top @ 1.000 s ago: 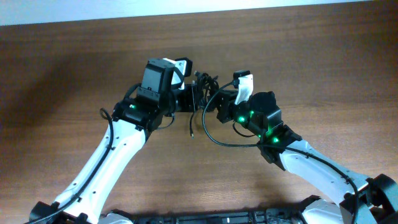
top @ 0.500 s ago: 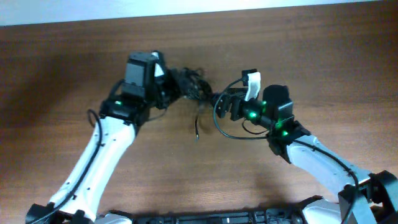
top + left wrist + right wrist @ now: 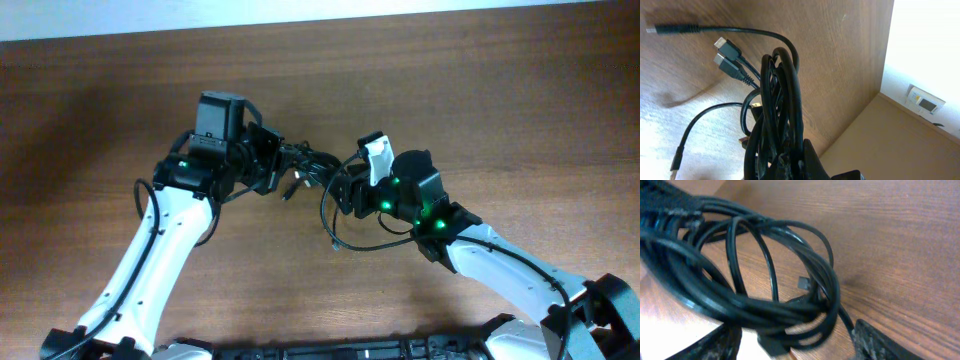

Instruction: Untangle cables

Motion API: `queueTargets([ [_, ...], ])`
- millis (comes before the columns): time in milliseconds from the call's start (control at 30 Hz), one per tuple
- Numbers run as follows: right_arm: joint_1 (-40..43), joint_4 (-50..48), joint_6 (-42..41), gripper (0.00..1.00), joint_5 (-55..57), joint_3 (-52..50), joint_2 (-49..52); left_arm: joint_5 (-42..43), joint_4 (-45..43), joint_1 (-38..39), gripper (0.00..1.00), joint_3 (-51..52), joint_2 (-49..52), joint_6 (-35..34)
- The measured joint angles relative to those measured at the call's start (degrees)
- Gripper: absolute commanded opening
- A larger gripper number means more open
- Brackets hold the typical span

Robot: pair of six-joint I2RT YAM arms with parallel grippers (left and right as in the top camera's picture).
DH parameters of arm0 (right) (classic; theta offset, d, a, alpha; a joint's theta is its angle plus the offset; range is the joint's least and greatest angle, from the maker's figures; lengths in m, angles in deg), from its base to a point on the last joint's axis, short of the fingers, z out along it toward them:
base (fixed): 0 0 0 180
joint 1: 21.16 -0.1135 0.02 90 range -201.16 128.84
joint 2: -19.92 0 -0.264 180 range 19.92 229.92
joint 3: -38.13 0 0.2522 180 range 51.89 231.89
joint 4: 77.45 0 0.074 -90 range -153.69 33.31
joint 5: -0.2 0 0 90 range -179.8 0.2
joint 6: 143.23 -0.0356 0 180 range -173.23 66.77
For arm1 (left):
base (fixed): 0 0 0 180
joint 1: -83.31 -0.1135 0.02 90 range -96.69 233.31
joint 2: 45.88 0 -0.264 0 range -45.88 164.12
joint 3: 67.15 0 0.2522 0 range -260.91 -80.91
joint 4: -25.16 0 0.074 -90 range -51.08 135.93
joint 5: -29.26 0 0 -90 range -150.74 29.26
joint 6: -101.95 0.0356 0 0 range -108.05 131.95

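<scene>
The cables (image 3: 303, 163) form a black tangle held above the wooden table (image 3: 500, 110), between my two grippers. My left gripper (image 3: 279, 168) is shut on one end of the bundle (image 3: 782, 110), whose cords run up out of its jaws (image 3: 790, 169). Four plug ends (image 3: 724, 56) fan out to the left of the bundle. My right gripper (image 3: 341, 190) stands open, its fingers (image 3: 875, 342) either side of the looped cords (image 3: 785, 312), apart from them. One loose strand (image 3: 345, 240) hangs down above the table below the right gripper.
Both arms reach in from the table's near edge, the left arm (image 3: 150, 260) and the right arm (image 3: 500, 265). A pale wall (image 3: 300, 12) runs along the far edge of the table.
The right gripper has opened and shifted nearer over the loops. The left gripper carried the bundle left, then slightly nearer. The trailing strand now hangs further right.
</scene>
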Motion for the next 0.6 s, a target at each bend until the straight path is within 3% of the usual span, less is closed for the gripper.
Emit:
queueTargets([
  [200, 0.02, 1.03, -3.04, 0.62, -3.28, 0.00, 0.20, -0.04, 0.13, 0.57, 0.00, 0.00, 0.00, -2.91],
  [267, 0.02, 1.79, -3.45, 0.69, -3.65, 0.00, 0.20, -0.11, 0.11, 0.57, 0.00, 0.00, 0.00, -3.23],
  [400, 0.00, 6.84, -3.67, 0.70, -4.70, 0.04, 0.22, -2.93, 0.07, 0.57, 0.00, 0.00, 0.00, -3.85],
  [600, 0.00, 2.27, -3.67, 0.70, -9.03, -0.09, 0.22, -5.51, 0.55, 0.74, 0.00, 0.00, 0.00, -4.09],
])
